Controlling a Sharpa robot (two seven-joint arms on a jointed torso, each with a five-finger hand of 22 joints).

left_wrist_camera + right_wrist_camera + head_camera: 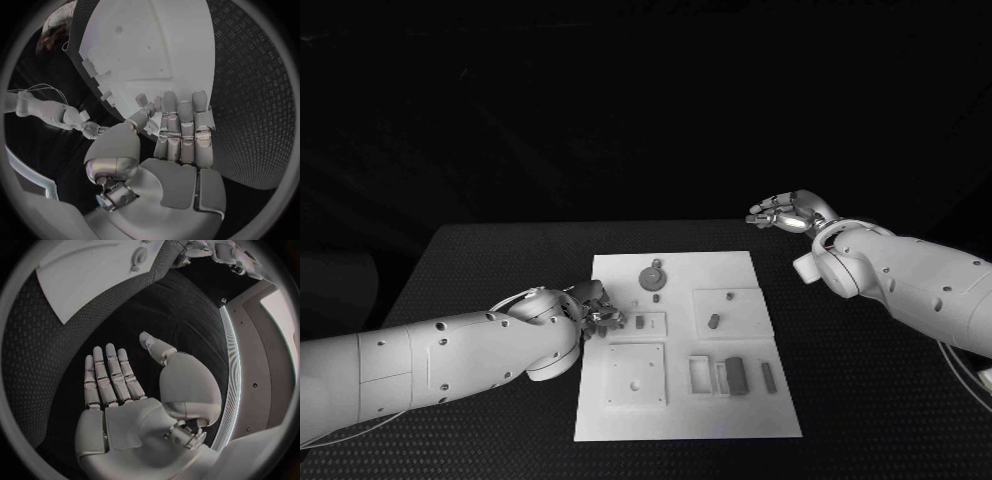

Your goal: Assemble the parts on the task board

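Black table (488,250) carries the white task board (682,400), grey parts (737,375) lying on it. Left hand (593,312) reaches over the board's left edge, fingers barely open, holding nothing; it should settle squarely over a part before closing. Right hand (790,213) hangs open, well apart.

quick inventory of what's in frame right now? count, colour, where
task board: 1, white, middle of the table, long side running away from the robot
round part: 1, grey, far end of the board
small parts: 4, grey, one on the mid-left plate, two on the right plate, one by the round part
square plate with a hole: 1, white, near left of the board
block and bar parts: about 3, grey, near right of the board, side by side
table: 1, black, textured, under the board
left hand: 1, silver, at the board's left edge beside the mid-left plate; fingers barely open, no part visible in it
right hand: 1, silver, off the board beyond its far right corner, open, fingers apart, holding nothing
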